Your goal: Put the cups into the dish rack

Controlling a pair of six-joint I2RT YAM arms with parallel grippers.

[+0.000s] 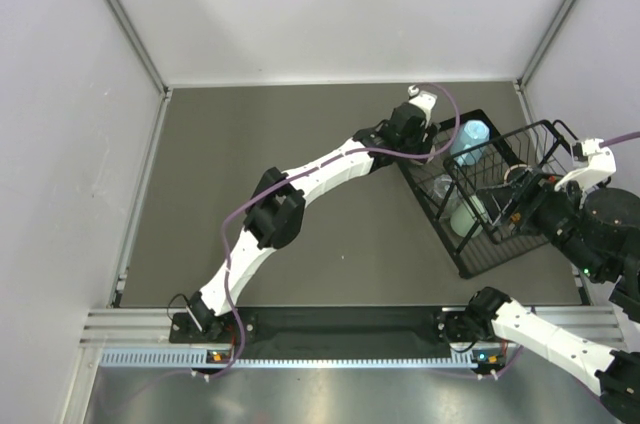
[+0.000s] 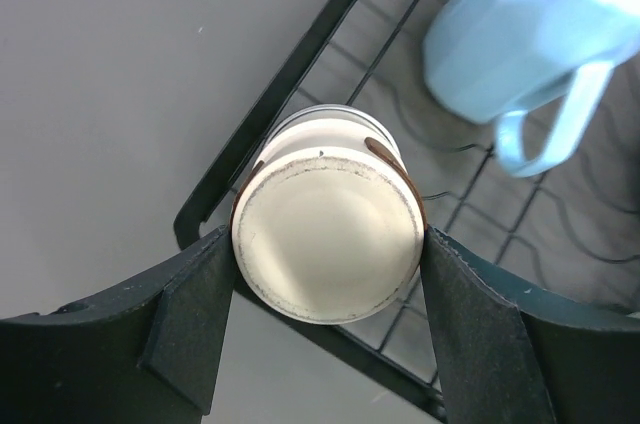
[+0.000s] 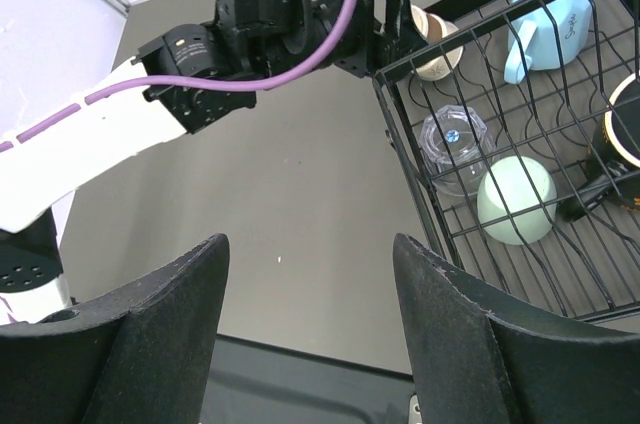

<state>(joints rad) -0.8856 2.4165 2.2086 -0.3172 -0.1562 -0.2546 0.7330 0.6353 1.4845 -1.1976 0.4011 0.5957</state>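
My left gripper [image 2: 325, 244] is shut on an upside-down cup [image 2: 328, 234] with a pale base and an amber-brown edge, held at the far-left corner of the black wire dish rack [image 2: 300, 74]. The same cup shows in the right wrist view [image 3: 432, 42]. In the rack [image 1: 470, 264] lie the light blue mug [image 1: 470, 141], the clear ribbed cup [image 1: 443, 187] and the mint green tumbler [image 1: 468, 214]. A dark mug [image 3: 625, 134] sits at the right edge of the right wrist view. My right gripper [image 3: 310, 244] is open and empty, above the rack's raised basket [image 1: 520, 159].
The rack [image 3: 400, 144] stands at the table's right side near the right wall [image 1: 590, 54]. The left arm [image 1: 300, 194] stretches diagonally across the grey table with its purple cable. A metal rail [image 1: 330, 354] runs along the front edge.
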